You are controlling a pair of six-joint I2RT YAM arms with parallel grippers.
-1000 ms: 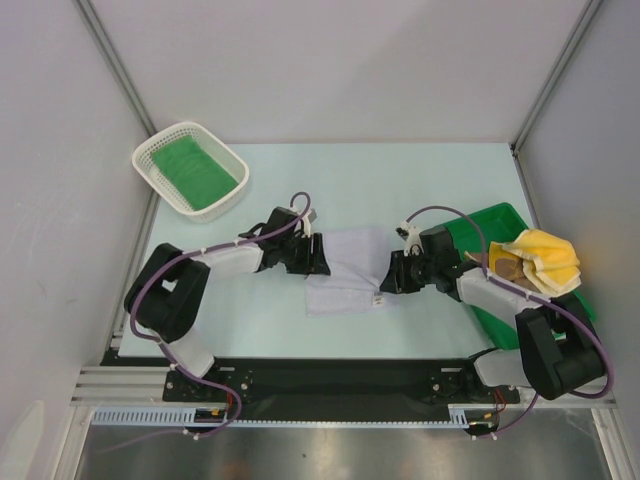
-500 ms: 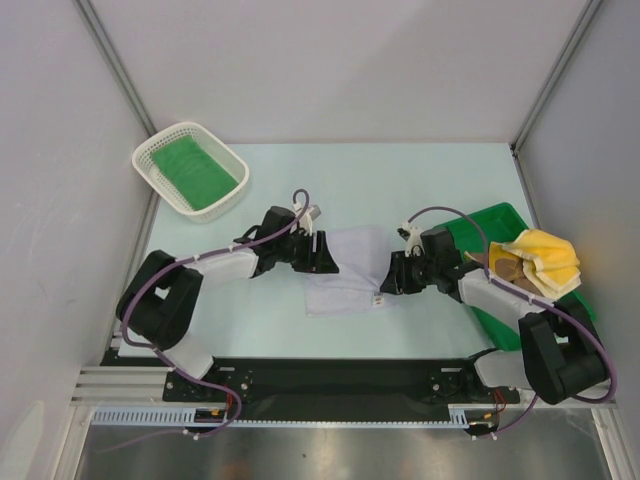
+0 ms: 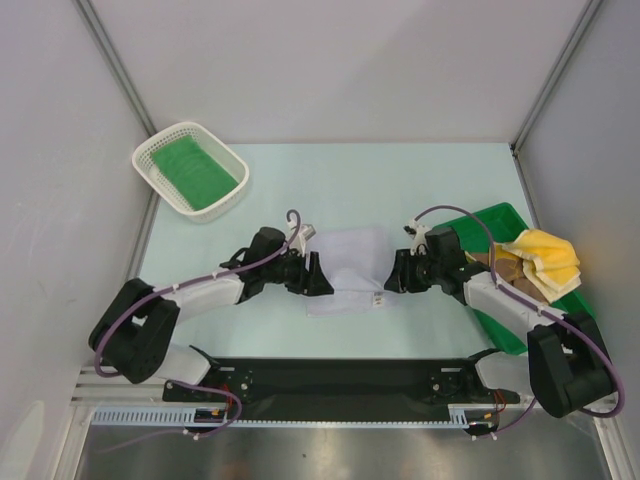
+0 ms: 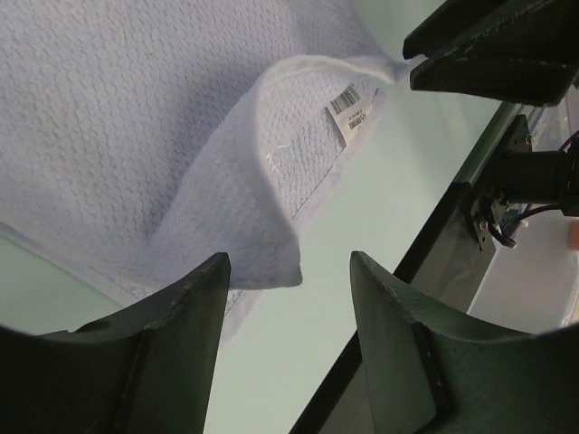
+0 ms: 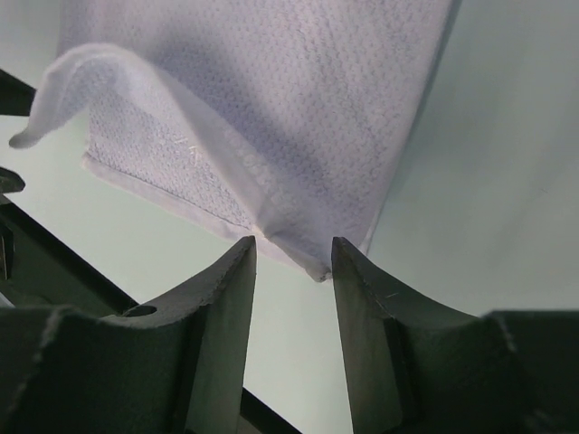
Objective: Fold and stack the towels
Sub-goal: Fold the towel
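White towel (image 3: 347, 268) on the table (image 3: 400, 190), its near edge curled up, loose at both ends.
My left gripper (image 3: 316, 273) stands wide, the towel's folded corner just off its fingertips; my right gripper (image 3: 393, 277) is narrowly parted, the opposite corner at its gap, unpinched.

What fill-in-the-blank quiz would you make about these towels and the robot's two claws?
The middle towel between the left gripper and the right gripper is ____.
The basket holds a lone towel, coloured ____.
The yellow towel sits on a tray coloured ____.
Both grippers' jaws stand ____.
Missing words: white, green, green, open.
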